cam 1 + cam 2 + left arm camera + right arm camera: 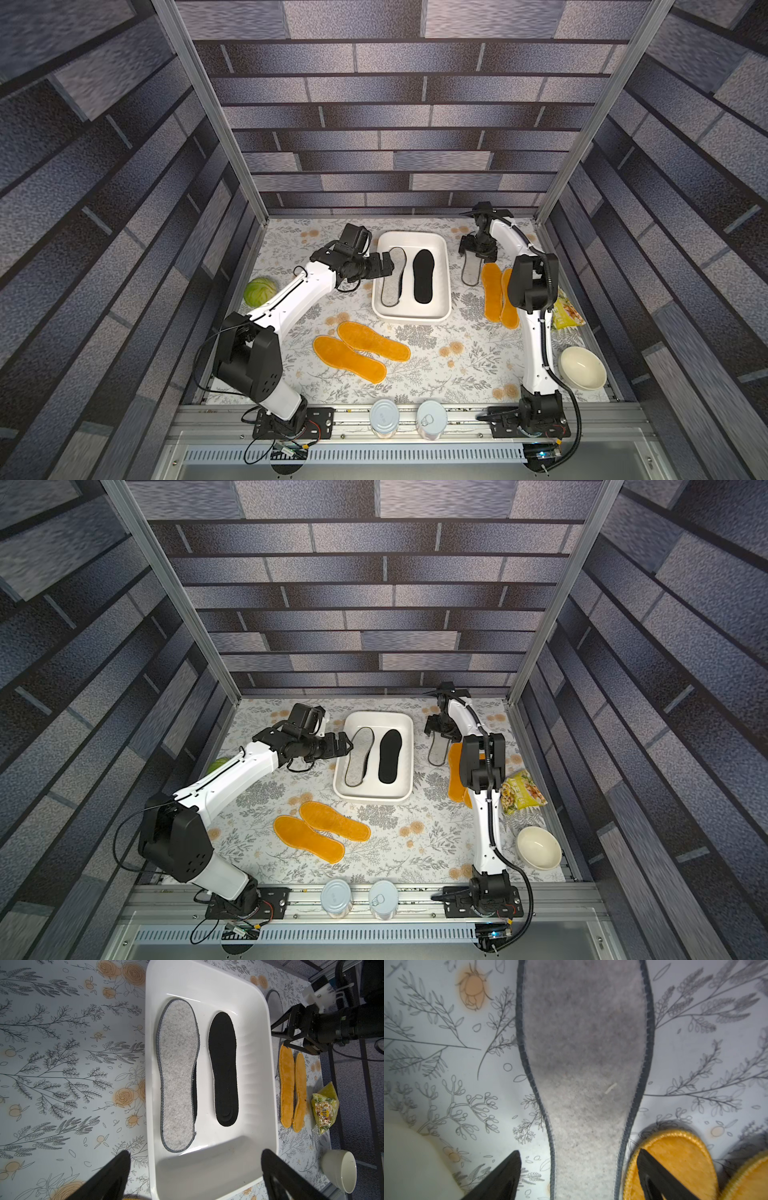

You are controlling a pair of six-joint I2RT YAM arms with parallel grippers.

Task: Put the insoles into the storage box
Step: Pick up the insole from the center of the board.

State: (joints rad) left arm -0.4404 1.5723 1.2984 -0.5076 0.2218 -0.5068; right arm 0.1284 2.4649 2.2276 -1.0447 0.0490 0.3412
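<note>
Fingers (508, 1172) of the right gripper (579, 1153) are shown spread wide astride the waist of a grey felt insole (583, 1064), ungripped, while the left gripper (195, 1152) is held open over the left rim of the storage box (411, 319). Inside the box, a second grey insole (395, 278) and a black insole (424, 276) are laid side by side along its long axis. The free grey insole is laid parallel on the table (457, 365) just right of the box, beside two orange insoles (492, 297); another orange pair (349, 359) is angled across open table in front.
</note>
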